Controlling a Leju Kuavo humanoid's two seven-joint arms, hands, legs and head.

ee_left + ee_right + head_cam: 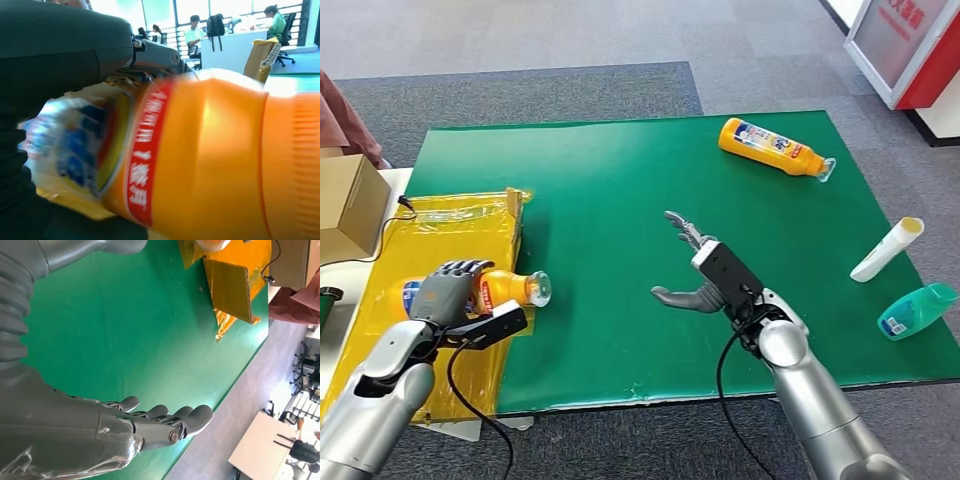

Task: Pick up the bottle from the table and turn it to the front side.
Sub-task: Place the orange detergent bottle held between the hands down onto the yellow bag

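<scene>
Left hand (pixel 448 290) fingers clamp the orange bottle (pixel 505 290); right hand (pixel 697 270) fingers apart.

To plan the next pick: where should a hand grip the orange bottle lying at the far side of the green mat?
Grip the orange bottle around its wide labelled middle, coming from above with fingers across it. It lies flat, its narrow neck pointing right.
</scene>
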